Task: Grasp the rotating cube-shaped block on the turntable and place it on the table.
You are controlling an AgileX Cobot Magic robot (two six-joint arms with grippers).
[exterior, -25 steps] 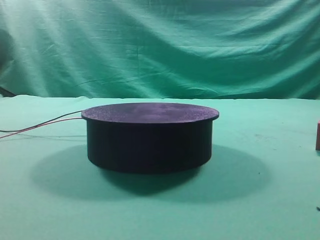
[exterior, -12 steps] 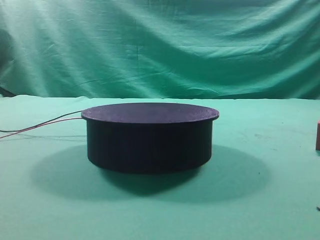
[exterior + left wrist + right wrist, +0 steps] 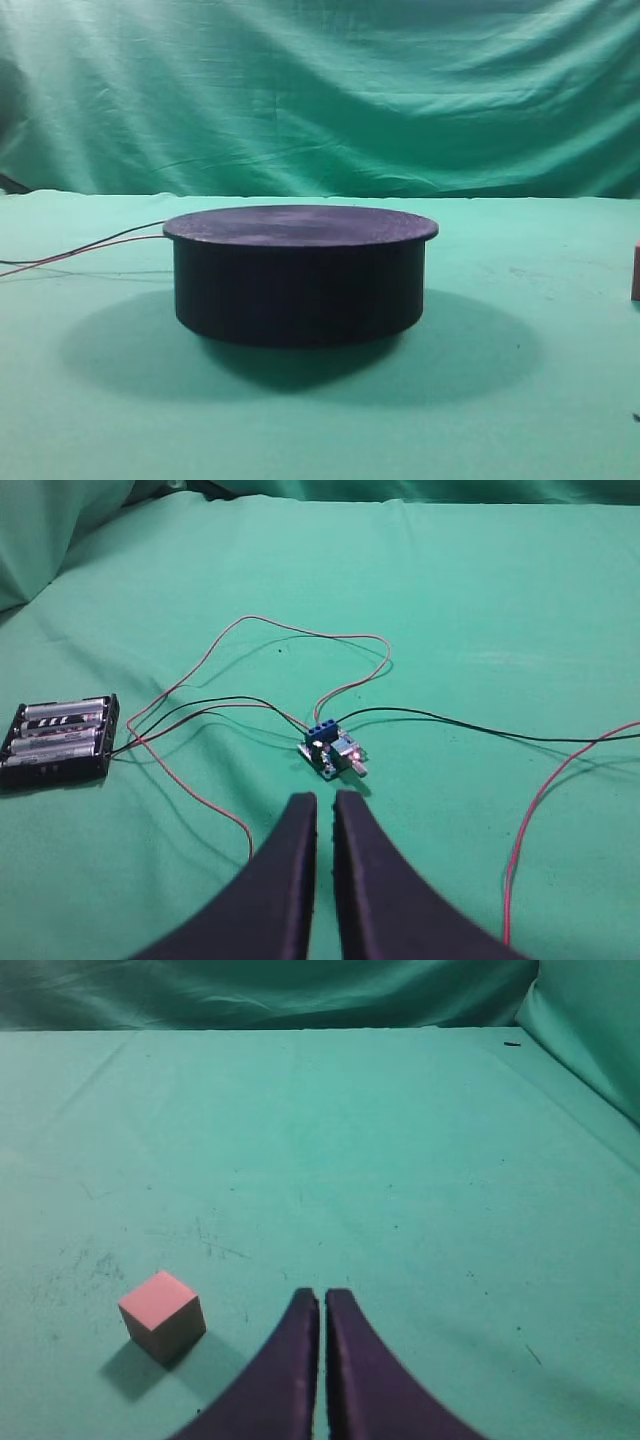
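The black turntable stands in the middle of the green table with nothing on its top. The pinkish-tan cube rests on the cloth in the right wrist view, left of my right gripper, which is shut and empty, apart from the cube. A sliver of the cube shows at the right edge of the exterior view. My left gripper is shut and empty over the cloth, just short of a small circuit board. Neither gripper shows in the exterior view.
Red and black wires trail left from the turntable. In the left wrist view a black battery holder lies at the left, with wires looping over the cloth. A wrinkled green backdrop closes the far side.
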